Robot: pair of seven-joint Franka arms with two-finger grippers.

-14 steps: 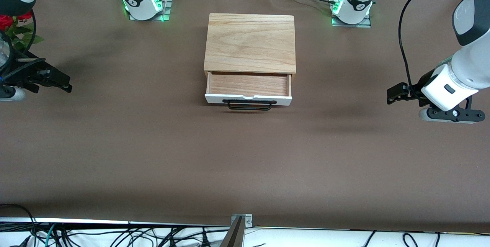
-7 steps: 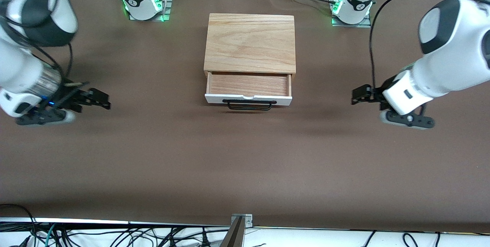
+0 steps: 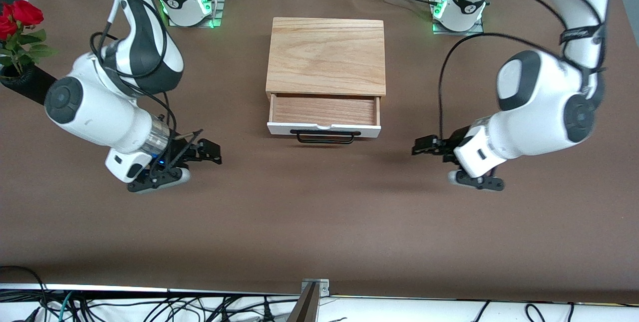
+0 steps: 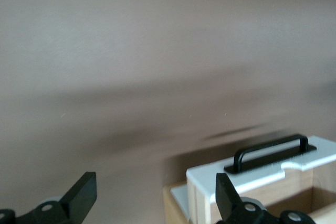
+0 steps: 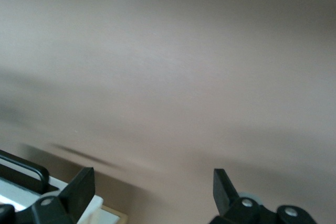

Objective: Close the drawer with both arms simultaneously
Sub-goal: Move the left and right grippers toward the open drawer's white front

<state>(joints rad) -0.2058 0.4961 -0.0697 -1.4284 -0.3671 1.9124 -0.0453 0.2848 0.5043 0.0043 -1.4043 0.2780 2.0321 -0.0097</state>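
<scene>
The drawer stands pulled out of the light-oak box, with its white front panel and black bar handle facing the front camera. My left gripper is open and empty over the brown table, beside the drawer front toward the left arm's end. My right gripper is open and empty over the table toward the right arm's end. In the left wrist view the open gripper frames the panel's corner, with the handle beyond the right-hand finger. The right wrist view's gripper shows the handle's end.
Red roses in a black holder stand at the right arm's end of the table. A metal bracket sits at the table's edge nearest the front camera, with cables below it.
Both arms have swung in from the table's ends toward the drawer front, each gripper now much closer to it. The drawer has not moved.
</scene>
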